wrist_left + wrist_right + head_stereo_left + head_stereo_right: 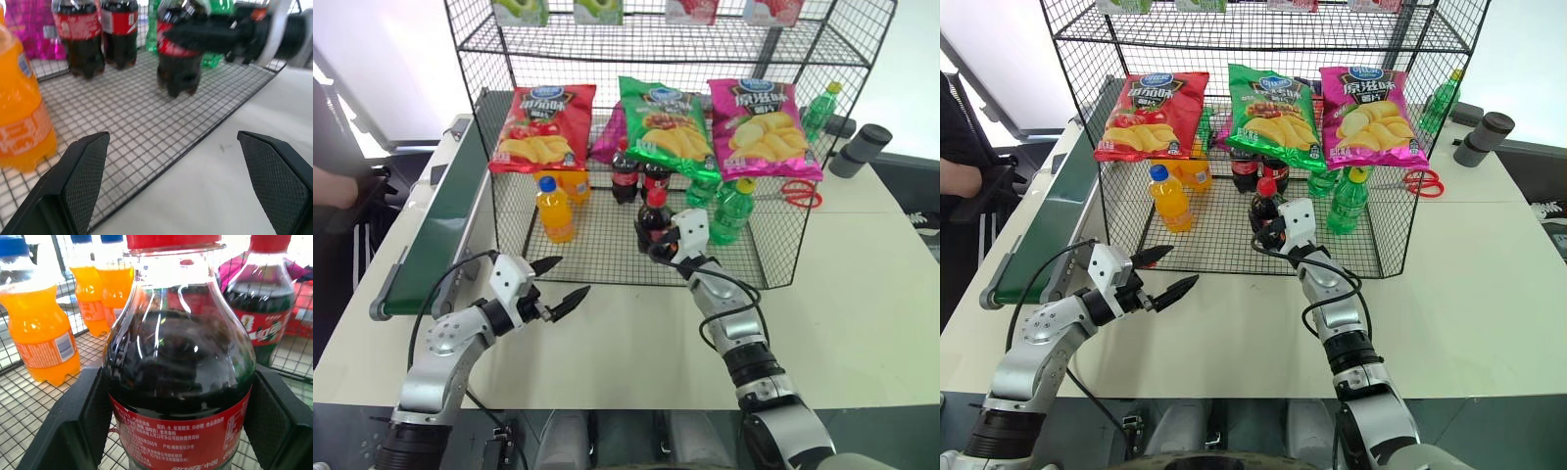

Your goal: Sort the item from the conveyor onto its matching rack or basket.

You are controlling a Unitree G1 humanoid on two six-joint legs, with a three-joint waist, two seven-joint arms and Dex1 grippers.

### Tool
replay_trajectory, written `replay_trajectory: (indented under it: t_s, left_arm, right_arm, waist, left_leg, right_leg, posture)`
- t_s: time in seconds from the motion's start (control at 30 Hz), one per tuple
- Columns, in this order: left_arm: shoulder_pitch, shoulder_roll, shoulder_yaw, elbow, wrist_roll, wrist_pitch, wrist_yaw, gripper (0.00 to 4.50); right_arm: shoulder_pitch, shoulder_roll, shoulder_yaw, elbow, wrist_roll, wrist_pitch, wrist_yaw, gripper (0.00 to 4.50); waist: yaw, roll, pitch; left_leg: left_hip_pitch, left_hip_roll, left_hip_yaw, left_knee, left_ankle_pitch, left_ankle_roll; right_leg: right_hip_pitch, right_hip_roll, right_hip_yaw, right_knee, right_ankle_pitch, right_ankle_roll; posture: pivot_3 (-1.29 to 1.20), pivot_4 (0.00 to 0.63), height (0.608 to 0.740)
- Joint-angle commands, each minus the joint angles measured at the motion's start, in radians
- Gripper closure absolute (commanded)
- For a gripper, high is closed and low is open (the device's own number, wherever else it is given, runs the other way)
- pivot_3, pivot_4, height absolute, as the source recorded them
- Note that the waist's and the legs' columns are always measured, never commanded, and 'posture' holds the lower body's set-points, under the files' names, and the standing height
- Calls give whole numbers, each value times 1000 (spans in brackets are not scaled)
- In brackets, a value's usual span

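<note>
At the rack's (pixel 773 250) front edge, right gripper (pixel 658 238) clamped on cola bottle (pixel 652 221), left gripper (pixel 562 283) spread wide, empty.

The black wire-grid rack (pixel 773 257) is open at its front, toward the table's near edge. On its mesh floor orange soda bottles stand toward the left wall, 2 cola bottles (pixel 636 176) at the back and green bottles (pixel 732 211) toward the right. Bare mesh lies between them. 3 hanging crisp bags (pixel 658 122) crowd the space above. The white table (pixel 862 294) in front is bare.
</note>
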Motion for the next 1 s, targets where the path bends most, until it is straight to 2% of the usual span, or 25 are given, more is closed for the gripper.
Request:
replay_trajectory:
  t_s: [0.03,0.27,0.3,0.33,0.5,0.63,0.73,0.9,1.0]
  left_arm:
    - [-9,5,2,-45,-9,11,4,36]
    - [-21,2,0,-32,-5,11,6,36]
    - [-21,1,0,-30,-4,9,6,0]
    - [-21,0,0,-29,-3,7,6,0]
    - [-23,-5,-4,-30,-2,10,10,0]
    - [-23,-6,-2,-39,-3,21,18,0]
    - [-30,17,8,-43,18,55,45,0]
    - [-40,48,7,-46,21,82,45,0]
    - [-43,78,18,-39,16,87,20,0]
  right_arm:
    - [-79,18,-28,75,-12,-99,-17,1423]
    - [-106,28,-41,151,-7,-147,4,1423]
    - [-105,28,-43,153,-4,-147,11,363]
    - [-102,28,-44,152,-3,-148,16,25]
    - [-79,9,-43,100,-20,-156,25,25]
    - [-18,-29,-39,-15,-9,-114,59,25]
    - [182,-167,-53,-324,54,27,171,25]
    - [388,-342,-103,-617,150,194,275,25]
    - [530,-464,-208,-789,265,293,349,25]
  waist:
    - [-1,0,0]
    - [-3,0,0]
    - [-4,0,0]
    - [-5,0,0]
    - [-20,0,0]
    - [-22,0,0]
    - [-11,1,0]
    - [-13,2,0]
    - [-14,2,1]
  left_leg:
    - [0,0,0,0,0,0]
    - [0,0,0,0,0,0]
    - [0,0,0,0,0,0]
    - [0,0,0,0,0,0]
    - [0,0,0,0,0,0]
    - [0,0,-1,0,0,-1]
    - [0,0,-1,-1,0,-1]
    - [0,0,0,-1,0,0]
    - [2,0,-1,-1,0,0]
  right_leg:
    - [0,0,0,0,0,0]
    - [0,0,0,1,0,0]
    - [-1,0,0,1,0,0]
    - [-1,0,0,1,0,0]
    - [0,-1,0,2,0,0]
    - [0,-1,0,2,0,0]
    - [0,-2,0,1,0,0]
    - [1,-3,0,-1,0,0]
    - [2,-3,0,0,0,0]
  posture:
    - [0,150,740]
    - [0,150,740]
    - [0,150,740]
    - [0,150,740]
    - [0,150,740]
    - [0,150,740]
    - [0,150,740]
    - [0,150,740]
    - [0,150,740]
